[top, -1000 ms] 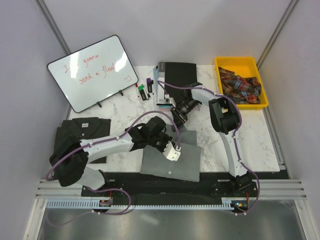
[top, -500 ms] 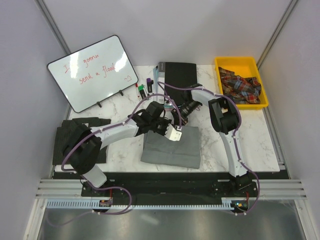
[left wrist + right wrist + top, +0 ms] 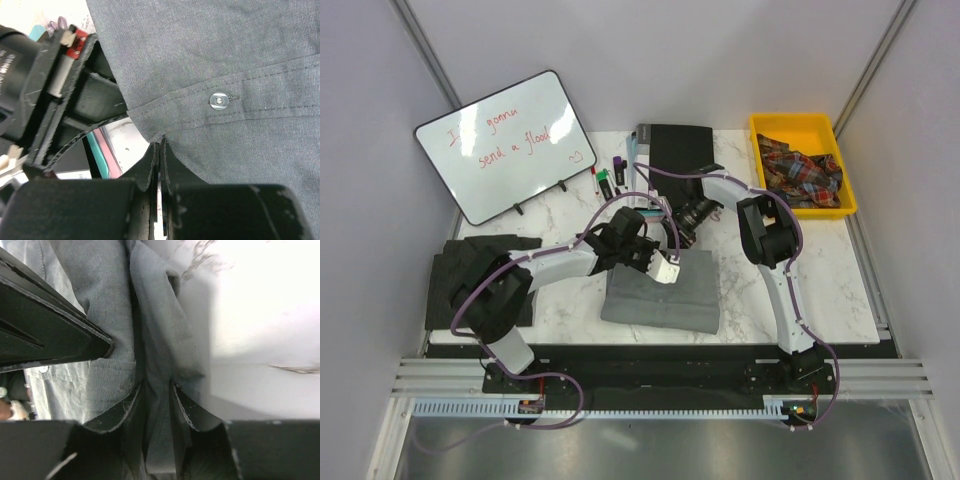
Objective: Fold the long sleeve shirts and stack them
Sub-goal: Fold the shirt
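Both left fingers and right fingers pinch the grey shirt edge nearest the book; seemingly mid-fold, next lay it flat.

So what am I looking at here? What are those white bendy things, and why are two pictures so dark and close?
The white bendy things are two robot arms bolted at the near edge of a marble table. The wide picture comes from a camera above and behind them. The two close-ups come from a small camera on each wrist, looking past that arm's own two fingers. On the table lie a grey shirt folded into a rectangle, a darker shirt at the left edge, a whiteboard, markers, a black book and a yellow bin of plaid cloth. The left gripper and the right gripper each pinch the grey shirt's far edge.
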`<action>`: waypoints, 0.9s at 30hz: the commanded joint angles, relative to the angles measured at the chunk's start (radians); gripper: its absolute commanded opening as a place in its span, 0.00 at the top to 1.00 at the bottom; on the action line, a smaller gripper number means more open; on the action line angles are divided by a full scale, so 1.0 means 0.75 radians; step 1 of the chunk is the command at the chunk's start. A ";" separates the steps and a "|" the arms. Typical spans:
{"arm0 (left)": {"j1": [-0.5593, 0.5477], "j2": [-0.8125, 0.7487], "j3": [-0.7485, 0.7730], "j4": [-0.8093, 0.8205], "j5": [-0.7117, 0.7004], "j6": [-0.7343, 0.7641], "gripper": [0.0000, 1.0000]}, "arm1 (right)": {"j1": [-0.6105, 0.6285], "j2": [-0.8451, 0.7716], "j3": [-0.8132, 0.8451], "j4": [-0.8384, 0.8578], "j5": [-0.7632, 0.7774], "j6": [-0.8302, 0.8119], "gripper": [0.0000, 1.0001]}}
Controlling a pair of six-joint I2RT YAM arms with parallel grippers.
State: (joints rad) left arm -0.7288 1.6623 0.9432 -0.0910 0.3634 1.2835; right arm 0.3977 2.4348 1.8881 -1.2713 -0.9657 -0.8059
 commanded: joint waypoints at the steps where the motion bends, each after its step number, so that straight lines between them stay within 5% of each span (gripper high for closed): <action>1: 0.012 -0.046 -0.018 0.046 -0.045 0.062 0.98 | 0.010 -0.025 0.111 -0.003 0.044 -0.010 0.65; 10: 0.017 -0.130 -0.049 -0.005 -0.024 0.068 0.98 | -0.003 0.005 0.258 0.008 0.058 0.058 0.63; 27: 0.053 -0.226 -0.016 -0.153 -0.049 0.101 0.98 | 0.057 0.067 0.072 0.085 0.167 0.054 0.72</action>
State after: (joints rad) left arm -0.7200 1.5280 0.9024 -0.1715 0.3389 1.3041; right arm 0.4423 2.4538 1.9480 -1.2564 -0.9081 -0.7525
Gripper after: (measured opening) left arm 0.025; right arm 0.293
